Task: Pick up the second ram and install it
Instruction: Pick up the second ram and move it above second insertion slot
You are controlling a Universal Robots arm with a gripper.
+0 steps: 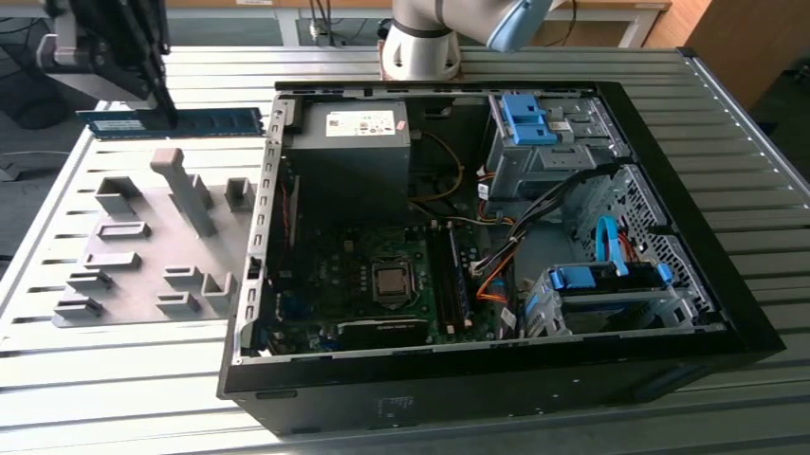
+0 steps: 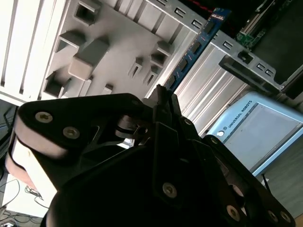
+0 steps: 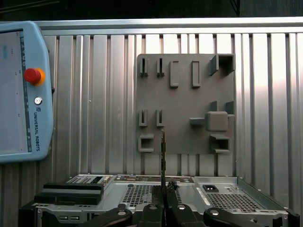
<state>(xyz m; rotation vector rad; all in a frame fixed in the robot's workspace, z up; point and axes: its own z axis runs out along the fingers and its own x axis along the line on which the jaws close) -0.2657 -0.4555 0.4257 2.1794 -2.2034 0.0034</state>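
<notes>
Blue and narrow, the chip-studded circuit-board stick, the second ram (image 1: 215, 122), hangs level, clamped edge-on between the closed-in fingers of the black gripper (image 1: 162, 112). It sits above the grey slotted fixture plate (image 1: 152, 251), at the exterior view's left of the open black computer case (image 1: 481, 398).

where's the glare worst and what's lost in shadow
Second wrist view: the table slats blow out to white, while the gripper, jaws shut on the second ram, is near black. First wrist view: bright streaks down the table slats. Exterior view: the computer case interior is dim beside the pale table.
</notes>
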